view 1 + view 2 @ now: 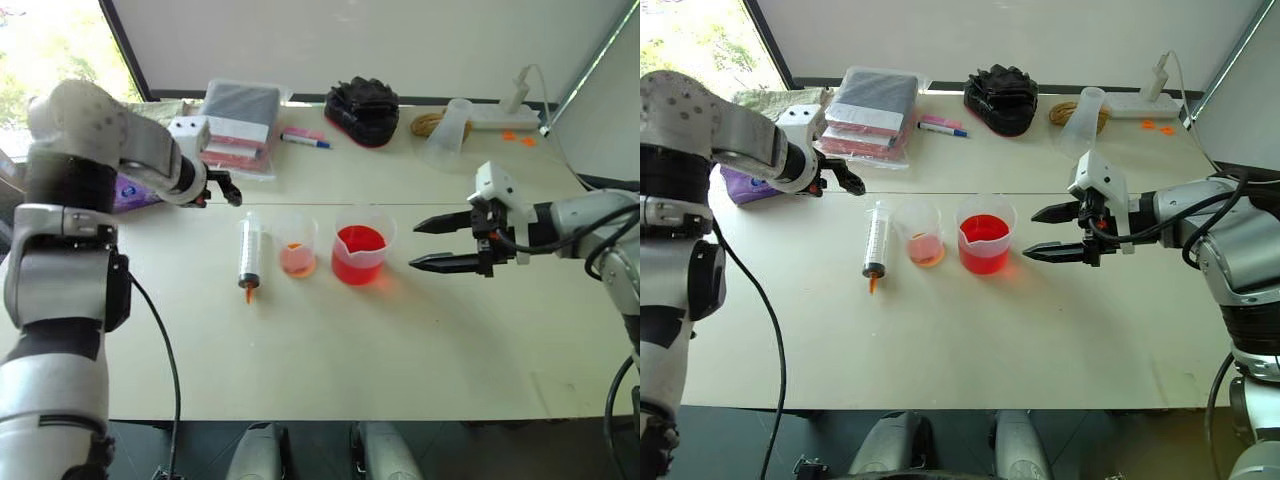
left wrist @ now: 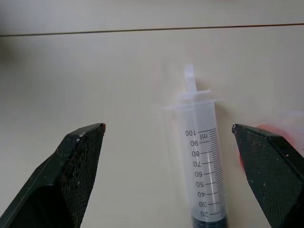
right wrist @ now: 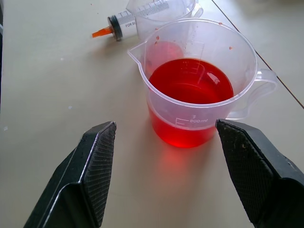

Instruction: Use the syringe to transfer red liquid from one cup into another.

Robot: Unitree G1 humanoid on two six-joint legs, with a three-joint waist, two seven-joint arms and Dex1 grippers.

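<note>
- Left eye view: the syringe point(image 1: 248, 256) lies flat on the table point(image 1: 400, 340), orange tip toward the robot, just beside the smaller cup point(image 1: 295, 243) with its pale orange-pink dregs. The larger beaker point(image 1: 360, 245) of red liquid point(image 1: 358, 243) stands next along. The left gripper point(image 1: 222, 188) hangs above and beyond the syringe, holding nothing. The right gripper point(image 1: 432, 243) waits near the beaker's other side, jaws parted and empty.
- Right eye view: same layout; a blue-capped pen point(image 1: 943, 129) and a frosted cup point(image 1: 1081, 122) sit well apart at the back.
- Left wrist view: the fingers point(image 2: 78, 166) stand wide open, with the syringe barrel between them but nearer one finger. Closing off-centre could roll or push the round barrel away from the smaller cup.
- Right wrist view: the open fingers point(image 3: 97, 164) frame the beaker without touching. A careless advance could shove it and slosh liquid over the lip. Gripping the syringe too near the plunger end would leave the plunger hard to work.
</note>
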